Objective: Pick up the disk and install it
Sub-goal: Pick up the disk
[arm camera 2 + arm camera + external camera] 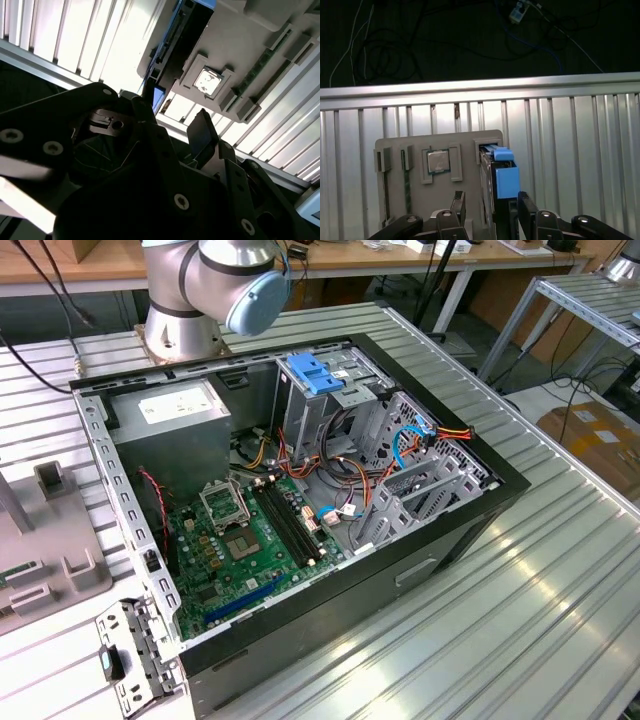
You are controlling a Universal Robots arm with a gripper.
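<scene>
Jaws open: black gripper (491, 204) straddles dark metal disk (506, 182) in blue plastic carrier, standing on edge in grey holder plate (395, 145) near edge of ribbed aluminium worktop (570, 150). Pick step, not gripped yet. Closing needs jaws centred.

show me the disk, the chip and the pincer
disk (505, 182), first wrist view, on its blue frame
chip (439, 161), first wrist view, middle of its metal top
pincer (491, 197), first wrist view, midway between its fingertips
</scene>
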